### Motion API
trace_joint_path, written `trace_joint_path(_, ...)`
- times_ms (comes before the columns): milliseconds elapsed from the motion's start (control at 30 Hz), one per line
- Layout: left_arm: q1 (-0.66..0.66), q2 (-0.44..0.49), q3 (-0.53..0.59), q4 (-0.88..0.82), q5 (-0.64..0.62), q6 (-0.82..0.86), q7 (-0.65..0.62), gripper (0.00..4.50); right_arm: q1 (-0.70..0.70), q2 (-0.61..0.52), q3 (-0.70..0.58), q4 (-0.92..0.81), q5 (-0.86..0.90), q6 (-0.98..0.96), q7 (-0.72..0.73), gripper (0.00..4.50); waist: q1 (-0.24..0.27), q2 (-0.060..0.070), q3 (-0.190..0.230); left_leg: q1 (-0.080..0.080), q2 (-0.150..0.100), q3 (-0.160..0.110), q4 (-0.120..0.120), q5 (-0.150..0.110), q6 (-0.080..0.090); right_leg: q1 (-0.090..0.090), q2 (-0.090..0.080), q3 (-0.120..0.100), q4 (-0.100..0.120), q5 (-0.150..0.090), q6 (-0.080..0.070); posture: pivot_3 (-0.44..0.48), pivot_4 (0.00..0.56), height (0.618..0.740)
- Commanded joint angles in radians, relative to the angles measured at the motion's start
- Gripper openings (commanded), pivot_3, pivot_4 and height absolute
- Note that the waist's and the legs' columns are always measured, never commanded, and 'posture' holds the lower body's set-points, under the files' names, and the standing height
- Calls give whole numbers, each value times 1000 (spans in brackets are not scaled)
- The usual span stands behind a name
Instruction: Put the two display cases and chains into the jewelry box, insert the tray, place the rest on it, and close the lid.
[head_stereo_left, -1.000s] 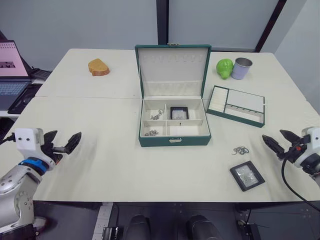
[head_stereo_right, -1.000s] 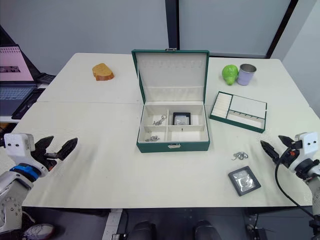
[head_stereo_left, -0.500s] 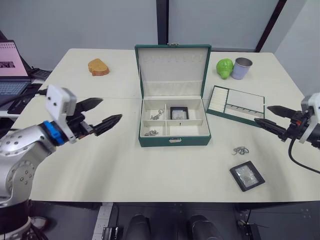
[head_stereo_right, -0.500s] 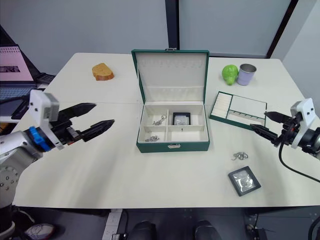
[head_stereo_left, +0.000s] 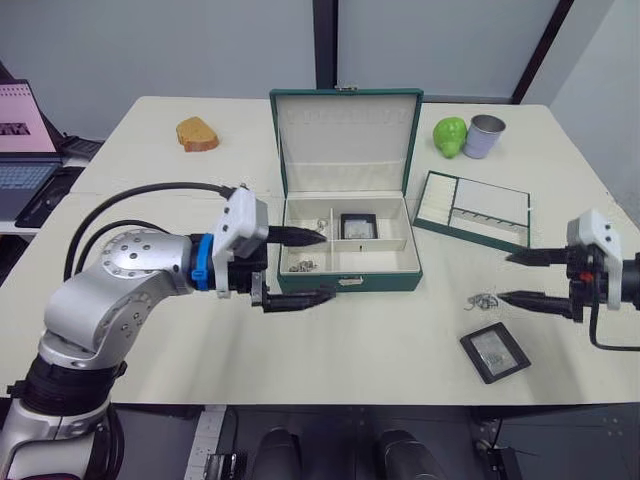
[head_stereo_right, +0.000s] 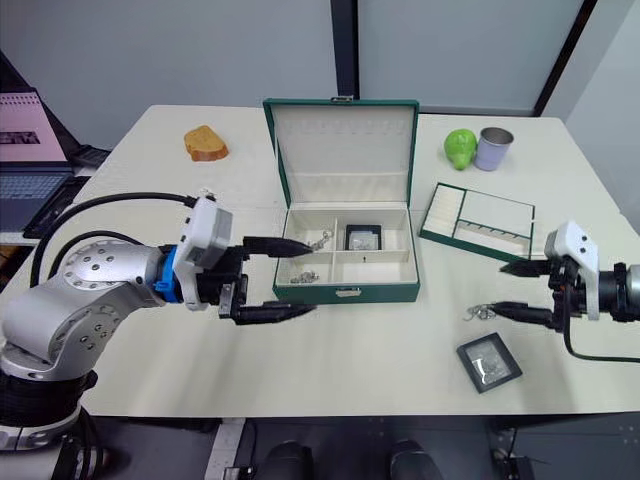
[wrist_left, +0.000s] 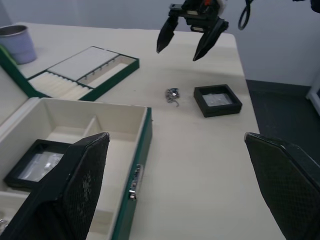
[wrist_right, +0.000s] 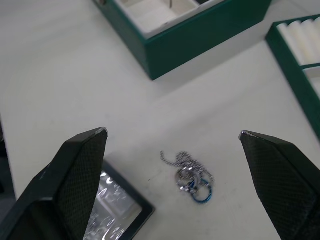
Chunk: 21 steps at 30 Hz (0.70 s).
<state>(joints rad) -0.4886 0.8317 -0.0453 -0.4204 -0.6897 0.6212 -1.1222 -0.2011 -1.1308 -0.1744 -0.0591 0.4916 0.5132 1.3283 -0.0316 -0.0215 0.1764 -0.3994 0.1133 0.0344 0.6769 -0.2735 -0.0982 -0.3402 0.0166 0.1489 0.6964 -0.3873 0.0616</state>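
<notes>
A wide cream bench (head_stereo_left: 180, 350) fills the middle of the room, made of two tops pushed together, with a seam running across it. Behind the bench stands a pale grey-blue wall (head_stereo_left: 150, 45), split by a dark vertical post (head_stereo_left: 324, 40) and a slanted dark strip (head_stereo_left: 540, 45) further along. Beside the bench's far left corner an open laptop (head_stereo_left: 22, 150) sits on a lower surface. The floor (head_stereo_left: 160, 440) below the bench's near edge is dark. The light is even and soft.

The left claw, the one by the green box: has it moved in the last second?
Yes. The left gripper has swung from the table's near left edge in toward the jewelry box, and its open fingers now bracket the box's front left corner.
</notes>
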Motion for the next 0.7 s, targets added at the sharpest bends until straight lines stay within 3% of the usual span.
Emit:
trace_joint_path(33,-8,20,-64,4,71,-87,-100,4490,57,-47,-35,-100,0,-28,48,4500,0,0,0,0,0,0,0,0,0,0,0,0,0,0,0,0,150,740)
trace_joint_path(300,-30,-16,-145,71,173,-222,-212,4490,158,-60,0,-182,-88,-314,162,4500,1,0,0,0,0,-1,0,0,0,2,0,-1,0,0,0,0,150,740)
trace_joint_path(700,7,-23,-174,27,225,-266,-248,4490,203,-68,121,-77,-244,-595,238,4500,0,0,0,1,0,-2,1,0,0,3,0,-1,-1,0,0,0,150,740)
